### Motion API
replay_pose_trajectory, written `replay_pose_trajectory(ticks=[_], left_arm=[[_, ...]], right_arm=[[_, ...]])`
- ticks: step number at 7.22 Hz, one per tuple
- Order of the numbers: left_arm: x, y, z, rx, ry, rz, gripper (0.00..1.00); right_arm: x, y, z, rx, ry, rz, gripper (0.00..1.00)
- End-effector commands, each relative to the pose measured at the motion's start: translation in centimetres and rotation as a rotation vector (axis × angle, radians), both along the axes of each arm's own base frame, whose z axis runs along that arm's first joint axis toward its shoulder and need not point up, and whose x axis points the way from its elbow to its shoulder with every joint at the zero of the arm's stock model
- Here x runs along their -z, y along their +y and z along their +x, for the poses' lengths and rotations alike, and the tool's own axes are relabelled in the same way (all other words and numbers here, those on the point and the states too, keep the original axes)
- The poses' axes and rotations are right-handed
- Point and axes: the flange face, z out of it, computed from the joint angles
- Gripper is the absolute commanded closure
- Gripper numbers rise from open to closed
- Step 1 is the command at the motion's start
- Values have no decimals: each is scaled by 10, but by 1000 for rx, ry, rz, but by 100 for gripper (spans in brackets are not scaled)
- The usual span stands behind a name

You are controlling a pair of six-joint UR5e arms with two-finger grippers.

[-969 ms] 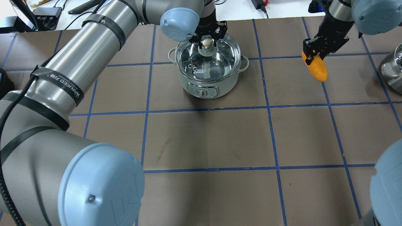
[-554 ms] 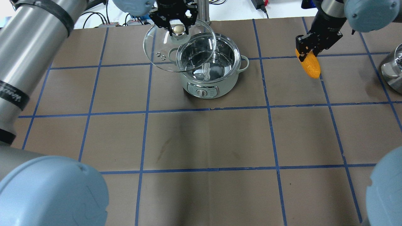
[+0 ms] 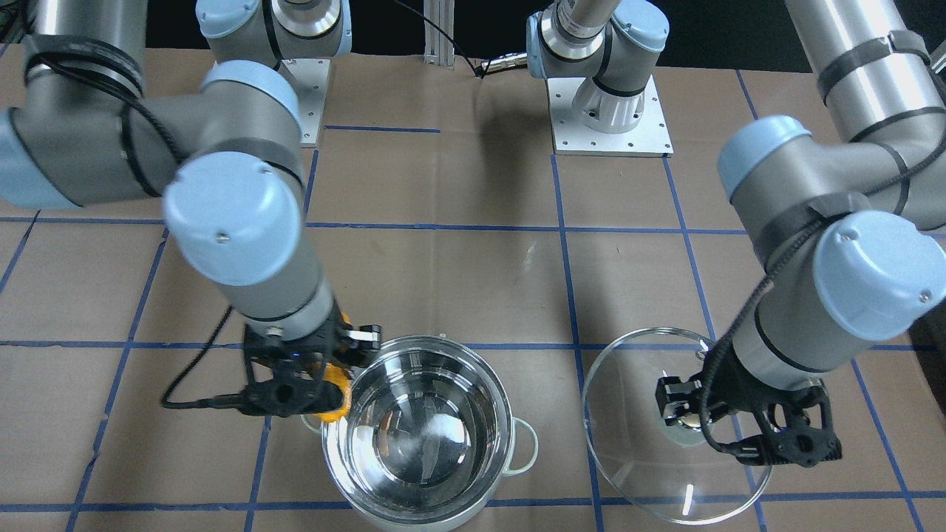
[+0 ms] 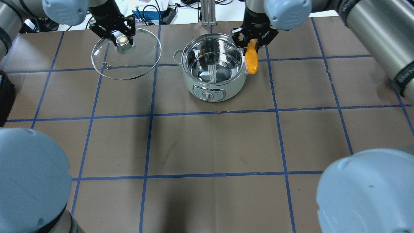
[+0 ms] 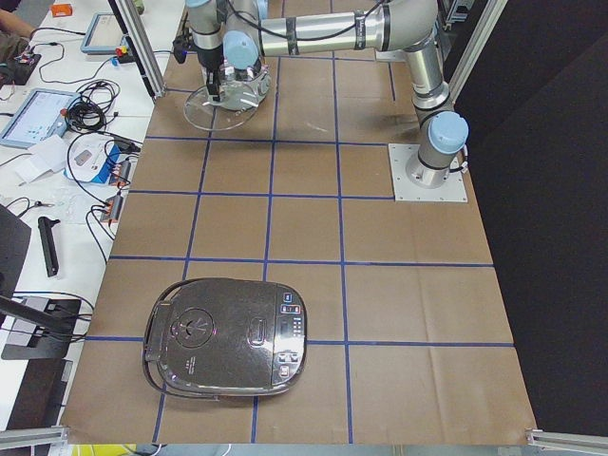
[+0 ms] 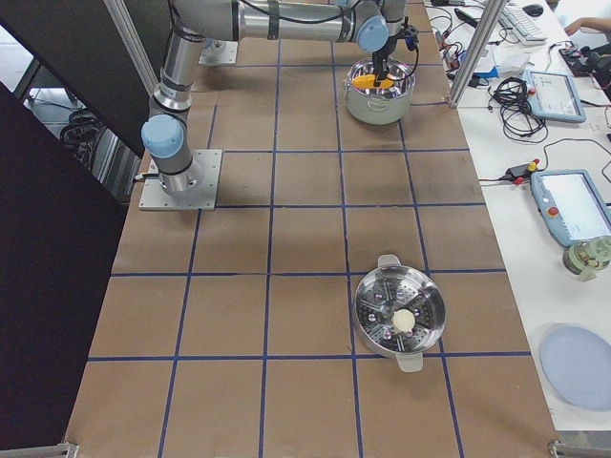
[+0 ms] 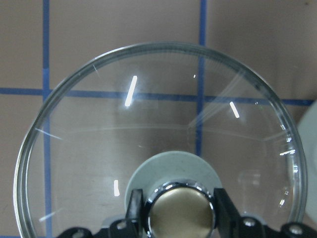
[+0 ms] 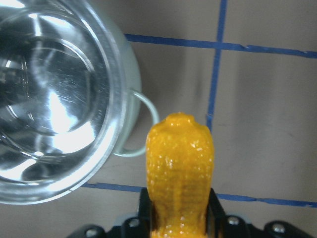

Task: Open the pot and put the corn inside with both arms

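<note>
The pot (image 4: 194,84) stands open at the far middle of the table, its steel inside (image 3: 417,443) empty. My right gripper (image 4: 254,40) is shut on the corn (image 4: 251,61), which hangs tip down beside the pot's right rim, over its side handle. The right wrist view shows the corn (image 8: 181,163) just outside the pot's rim (image 8: 111,99). My left gripper (image 4: 121,32) is shut on the knob (image 7: 178,208) of the glass lid (image 4: 129,64) and holds it left of the pot. The lid hangs clear of the table.
A dark rice cooker (image 5: 228,332) sits at the table's left end. A steel steamer pot (image 6: 399,315) sits at the right end. The arm bases (image 3: 610,111) stand at the robot's side. Cables and tablets lie beyond the far edge.
My left gripper has lifted the lid off the pot and carried it left. My right gripper has carried the corn left, up to the pot's right rim.
</note>
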Motion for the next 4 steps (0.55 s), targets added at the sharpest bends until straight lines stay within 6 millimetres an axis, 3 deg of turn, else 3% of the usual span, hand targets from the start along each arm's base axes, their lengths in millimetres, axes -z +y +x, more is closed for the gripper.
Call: replay_pose_trajectory(ticks=[1,3,4], left_arm=[[79,20,50,-9,18,-26,91],[109,23,50,-8,40,-30,91],[121,22,51,-15,43,-13,90]], right_arm=[[48,-28,84,28,7,-37,93],[98,-47,86,11,21,-59,93],[111,-46,83,13,45,-48,92]])
